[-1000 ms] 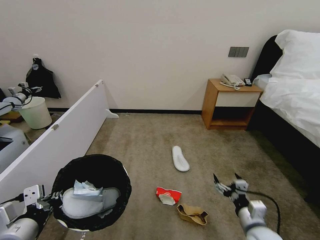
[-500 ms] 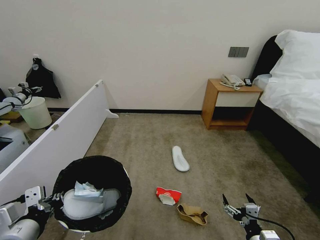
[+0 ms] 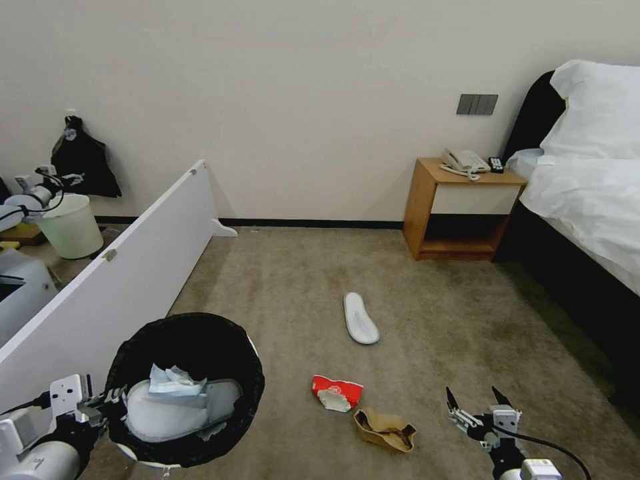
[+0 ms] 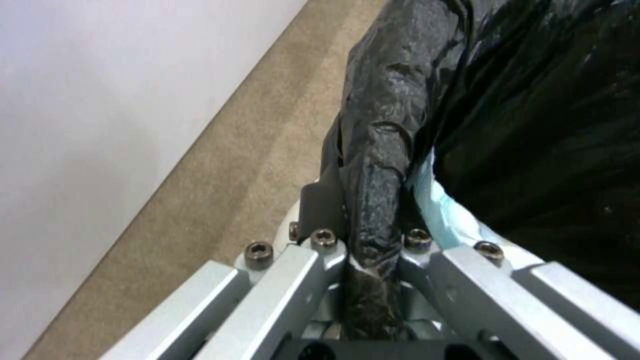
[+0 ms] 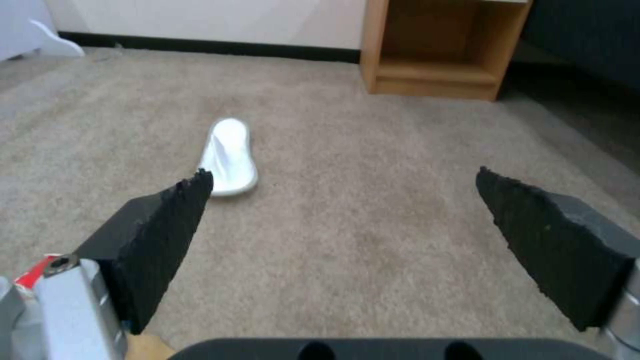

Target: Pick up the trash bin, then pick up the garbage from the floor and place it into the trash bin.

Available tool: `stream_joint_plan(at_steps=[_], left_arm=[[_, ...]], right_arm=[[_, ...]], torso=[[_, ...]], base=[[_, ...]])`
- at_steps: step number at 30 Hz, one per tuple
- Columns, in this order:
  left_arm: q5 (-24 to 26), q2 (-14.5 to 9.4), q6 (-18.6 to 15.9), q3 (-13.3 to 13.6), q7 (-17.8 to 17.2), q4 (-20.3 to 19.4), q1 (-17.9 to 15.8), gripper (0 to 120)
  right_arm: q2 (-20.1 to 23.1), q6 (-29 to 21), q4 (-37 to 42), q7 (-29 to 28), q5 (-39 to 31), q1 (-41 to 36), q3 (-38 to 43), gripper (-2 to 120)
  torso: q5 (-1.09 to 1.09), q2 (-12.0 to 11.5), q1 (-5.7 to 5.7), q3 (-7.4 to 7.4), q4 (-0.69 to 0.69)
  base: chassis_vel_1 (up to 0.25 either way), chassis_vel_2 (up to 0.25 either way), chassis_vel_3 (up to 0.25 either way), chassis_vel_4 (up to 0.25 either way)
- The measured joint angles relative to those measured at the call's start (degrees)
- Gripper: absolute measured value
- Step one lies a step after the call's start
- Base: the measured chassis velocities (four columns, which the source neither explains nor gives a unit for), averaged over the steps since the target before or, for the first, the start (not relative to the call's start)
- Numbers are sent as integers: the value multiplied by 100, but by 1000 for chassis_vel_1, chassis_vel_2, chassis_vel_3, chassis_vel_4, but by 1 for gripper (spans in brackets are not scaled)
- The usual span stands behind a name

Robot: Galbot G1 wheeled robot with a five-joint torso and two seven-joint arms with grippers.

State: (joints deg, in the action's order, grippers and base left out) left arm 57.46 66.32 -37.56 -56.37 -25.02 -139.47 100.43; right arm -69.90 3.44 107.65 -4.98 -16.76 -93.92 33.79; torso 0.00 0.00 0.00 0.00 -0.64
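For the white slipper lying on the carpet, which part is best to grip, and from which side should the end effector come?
The slipper lies flat, right side up, long axis pointing roughly away from the robot. Probably best is to come from above with the open right end effector and close across the narrow middle, one finger on each long edge. Its flat, thin shape leaves little to catch from the side.

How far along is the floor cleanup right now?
Partly done. The left end effector is clamped on the trash bin rim, and a slipper and tissue are already inside. The right end effector is open and empty. Left on the carpet: another slipper, red carton and brown paper.
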Motion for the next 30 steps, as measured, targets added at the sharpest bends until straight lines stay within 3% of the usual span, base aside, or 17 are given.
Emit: stream_joint_plan(at_steps=[21,27,30], left_arm=[[17,-4,6,-51,6,-62,25,2],[23,-14,6,-61,5,-65,41,2],[23,-13,7,-67,5,-83,62,2]], right_arm=[[17,25,-9,120,215,14,41,100],[162,-225,-156,275,563,200,-66,100],[346,-606,-288,623,572,380,-143,100]], torso=[[0,0,0,0,-1],[0,0,0,0,0],[0,0,0,0,-1]], base=[[0,0,0,0],[0,0,0,0],[0,0,0,0]])
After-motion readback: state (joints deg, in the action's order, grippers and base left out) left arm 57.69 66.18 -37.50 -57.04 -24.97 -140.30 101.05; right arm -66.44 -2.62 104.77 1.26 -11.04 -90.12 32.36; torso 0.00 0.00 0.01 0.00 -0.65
